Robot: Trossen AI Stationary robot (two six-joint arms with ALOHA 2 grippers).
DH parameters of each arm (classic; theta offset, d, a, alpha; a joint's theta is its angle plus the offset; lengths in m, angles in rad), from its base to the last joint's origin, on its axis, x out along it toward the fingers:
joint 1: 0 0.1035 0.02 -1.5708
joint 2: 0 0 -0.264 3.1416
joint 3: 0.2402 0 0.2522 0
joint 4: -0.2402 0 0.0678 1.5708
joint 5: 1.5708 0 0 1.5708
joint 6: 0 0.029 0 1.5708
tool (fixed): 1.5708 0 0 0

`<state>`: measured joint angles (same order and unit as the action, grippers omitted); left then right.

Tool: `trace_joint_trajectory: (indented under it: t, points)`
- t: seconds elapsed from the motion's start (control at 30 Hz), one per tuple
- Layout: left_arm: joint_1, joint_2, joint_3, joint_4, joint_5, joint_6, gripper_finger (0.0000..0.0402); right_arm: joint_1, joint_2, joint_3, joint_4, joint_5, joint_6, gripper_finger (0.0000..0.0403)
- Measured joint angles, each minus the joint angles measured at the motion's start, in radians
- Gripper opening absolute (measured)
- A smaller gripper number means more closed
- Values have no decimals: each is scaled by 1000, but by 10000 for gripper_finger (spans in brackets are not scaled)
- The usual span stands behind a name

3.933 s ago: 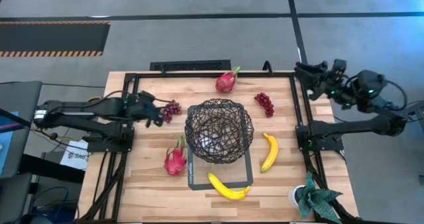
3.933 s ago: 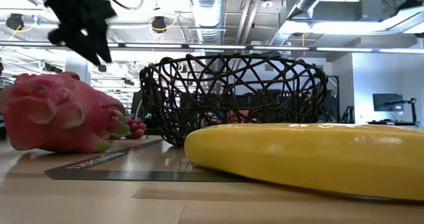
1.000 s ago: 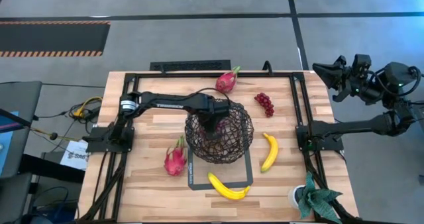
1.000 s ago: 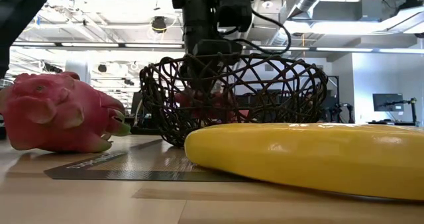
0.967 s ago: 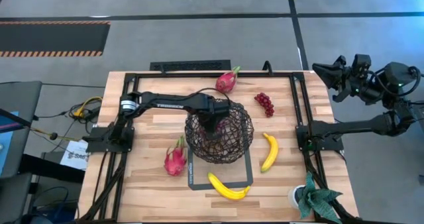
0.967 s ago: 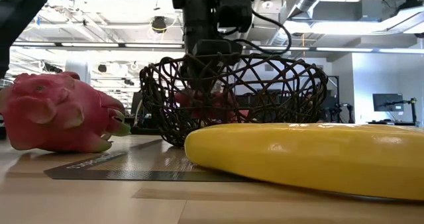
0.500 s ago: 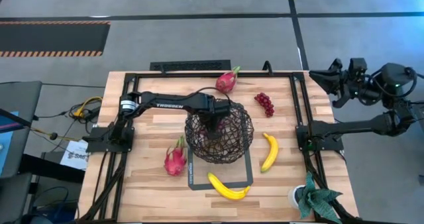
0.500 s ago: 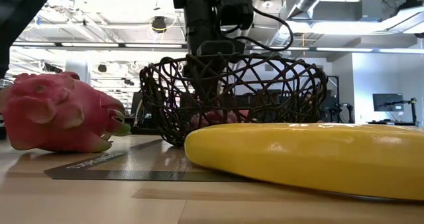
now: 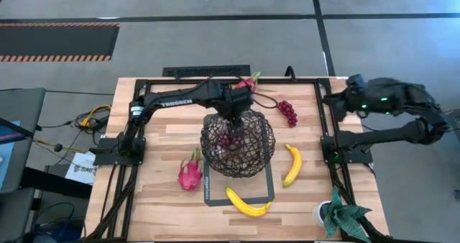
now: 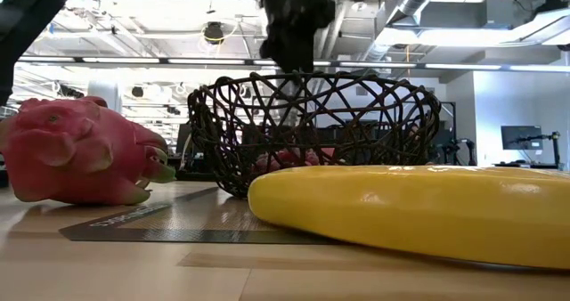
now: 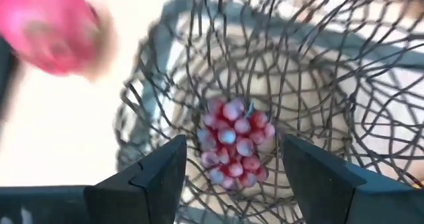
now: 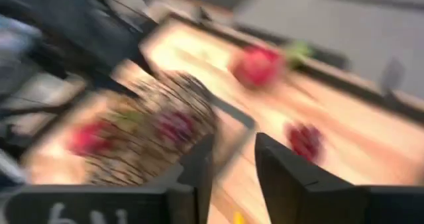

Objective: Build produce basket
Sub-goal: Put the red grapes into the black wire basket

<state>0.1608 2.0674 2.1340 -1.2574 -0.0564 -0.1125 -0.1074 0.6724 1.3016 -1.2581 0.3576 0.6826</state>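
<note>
The left arm reaches from its base on the left side of the table toward the middle, its wrist bent downward. The left gripper point(image 9: 235, 108) hangs in the air with its fingers point(image 11: 159, 174) partly open and nothing between them. The right arm is folded at the far right edge of the table; the right gripper point(image 9: 332, 101) points left, with a narrow gap between its fingers point(image 12: 285, 164)

Even, bright overhead light fills the high view with only soft shadows, ceiling strip lights glare in the low view where the near banana point(image 10: 419, 214) is soft, and both wrist views are smeared by motion blur.
</note>
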Motion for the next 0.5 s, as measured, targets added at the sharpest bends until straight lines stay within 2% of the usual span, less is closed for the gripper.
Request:
trace_joint_trajectory:
  t: [0.23, 0.37, 0.5]
  points:
    - [4, -11, 108, -264, -156, 56, 229, -24, 171, -1, -276, 70, 201, 193]
    - [8, -49, 105, -312, -242, 60, 229, -80, 242, -48, -260, 92, 206, 195]
    - [7, -95, 102, -314, -240, 93, 229, -167, 280, -144, -169, 71, 164, 191]
